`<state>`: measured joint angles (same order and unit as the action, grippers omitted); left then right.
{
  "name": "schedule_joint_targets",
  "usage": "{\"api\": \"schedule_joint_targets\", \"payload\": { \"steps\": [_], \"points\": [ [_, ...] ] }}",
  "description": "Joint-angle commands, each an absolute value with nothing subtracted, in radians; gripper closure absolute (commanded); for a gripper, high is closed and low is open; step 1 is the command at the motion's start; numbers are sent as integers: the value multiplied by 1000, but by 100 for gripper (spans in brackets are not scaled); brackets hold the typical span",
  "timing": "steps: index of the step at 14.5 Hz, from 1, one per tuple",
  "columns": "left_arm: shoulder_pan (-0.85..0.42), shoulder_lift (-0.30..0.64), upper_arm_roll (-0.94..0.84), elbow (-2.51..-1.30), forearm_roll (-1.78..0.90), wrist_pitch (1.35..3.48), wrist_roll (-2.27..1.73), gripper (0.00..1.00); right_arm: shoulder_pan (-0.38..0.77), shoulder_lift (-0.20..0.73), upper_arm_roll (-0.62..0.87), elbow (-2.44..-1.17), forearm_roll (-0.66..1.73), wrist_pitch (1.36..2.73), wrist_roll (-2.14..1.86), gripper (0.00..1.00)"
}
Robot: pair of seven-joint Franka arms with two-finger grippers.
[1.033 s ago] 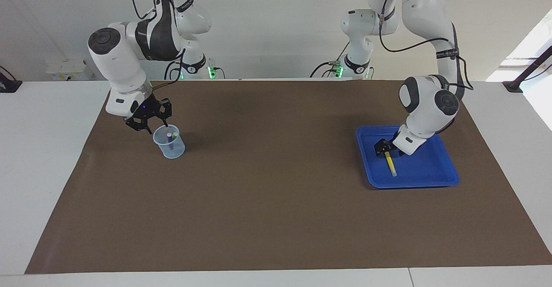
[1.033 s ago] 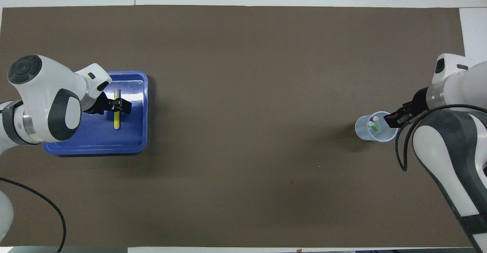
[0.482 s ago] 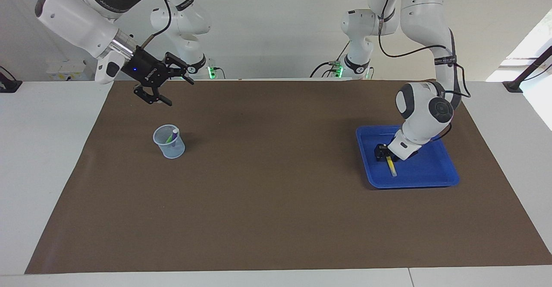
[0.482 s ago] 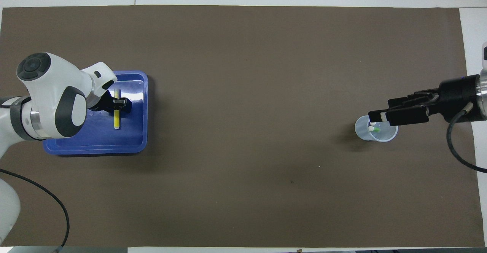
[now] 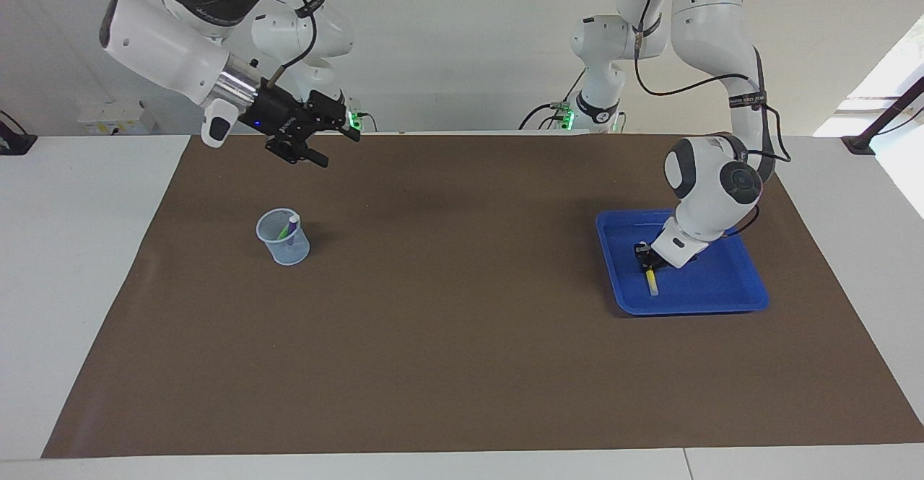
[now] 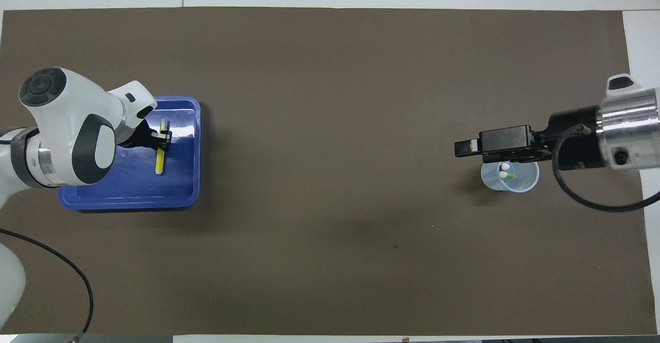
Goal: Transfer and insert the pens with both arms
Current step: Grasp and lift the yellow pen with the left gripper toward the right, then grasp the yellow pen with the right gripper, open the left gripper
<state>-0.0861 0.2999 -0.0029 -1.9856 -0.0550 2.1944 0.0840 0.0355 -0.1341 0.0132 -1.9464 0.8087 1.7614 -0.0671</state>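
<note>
The yellow pen (image 5: 652, 282) (image 6: 160, 161) lies in the blue tray (image 5: 686, 307) (image 6: 129, 203) at the left arm's end of the table. My left gripper (image 5: 644, 257) (image 6: 164, 136) is down in the tray, shut on one end of that pen. A clear plastic cup (image 5: 283, 243) (image 6: 523, 180) stands on the mat at the right arm's end. In it lean the purple pen (image 5: 289, 227) and the green pen (image 6: 510, 176), pale caps up. My right gripper (image 5: 338, 148) (image 6: 464, 148) hangs open and empty, high over the mat by the cup.
A brown mat (image 5: 462, 336) covers most of the white table. The green-lit bases (image 5: 600, 108) (image 5: 328, 108) of my two white arms stand at the robots' edge. Black cable trails from each arm.
My right gripper rose away from the cup, opened wide and swung toward the table's middle. My left gripper closed on the yellow pen in the tray.
</note>
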Motion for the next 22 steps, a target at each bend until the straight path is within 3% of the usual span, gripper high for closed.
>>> {"api": "schedule_joint_targets", "payload": {
  "steps": [1, 7, 10, 15, 19, 22],
  "points": [
    [-94, 313, 2, -1904, -57, 2087, 78, 100, 89, -164, 17, -1987, 857, 1830, 50, 0],
    [-95, 273, -2, -1731, -176, 1780, -81, 100, 169, -186, 18, -2040, 874, 1917, 112, 0],
    [-130, 230, -3, -1638, -314, 1605, -365, 100, 184, -186, 18, -2039, 896, 1922, 179, 0],
    [-251, 143, -5, -1664, -538, 1603, -1103, 100, 253, -184, 21, -2039, 896, 2005, 264, 0],
    [-319, 100, -5, -1728, -733, 1667, -1406, 100, 366, -175, 21, -2040, 896, 2170, 382, 0],
    [-380, 36, -5, -1831, -845, 1797, -1543, 100, 409, -173, 25, -2040, 893, 2189, 429, 0]
  ]
}}
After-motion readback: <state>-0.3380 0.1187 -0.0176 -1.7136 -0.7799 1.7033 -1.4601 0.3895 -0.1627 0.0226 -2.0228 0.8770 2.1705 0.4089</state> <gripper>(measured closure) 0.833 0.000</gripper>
